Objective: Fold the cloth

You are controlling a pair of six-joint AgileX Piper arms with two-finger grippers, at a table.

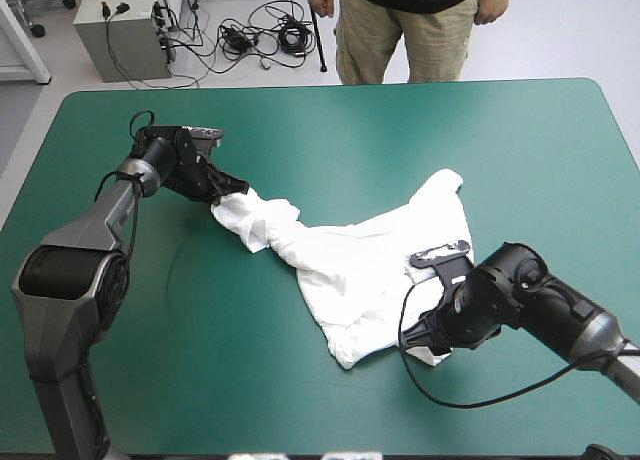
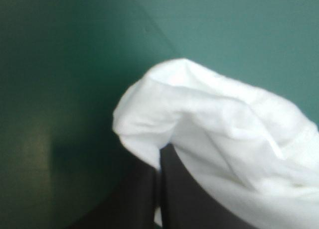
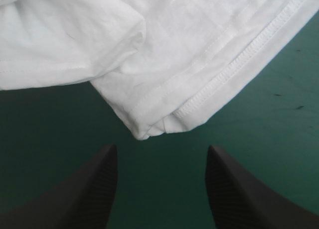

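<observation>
Right end effector (image 3: 161,148) gapes before the rumpled white T-shirt (image 1: 370,260); left end effector (image 1: 231,188) pinches its corner.

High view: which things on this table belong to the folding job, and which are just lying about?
In the job: the T-shirt; left gripper, shut on one end; right gripper, open by a hemmed corner.
Lying about: nothing loose shows, only the teal-green cover.

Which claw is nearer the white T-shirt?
Left. The left claw is shut on one end of the white short-sleeved T-shirt; the right claw is open, just short of its hemmed corner.
</observation>
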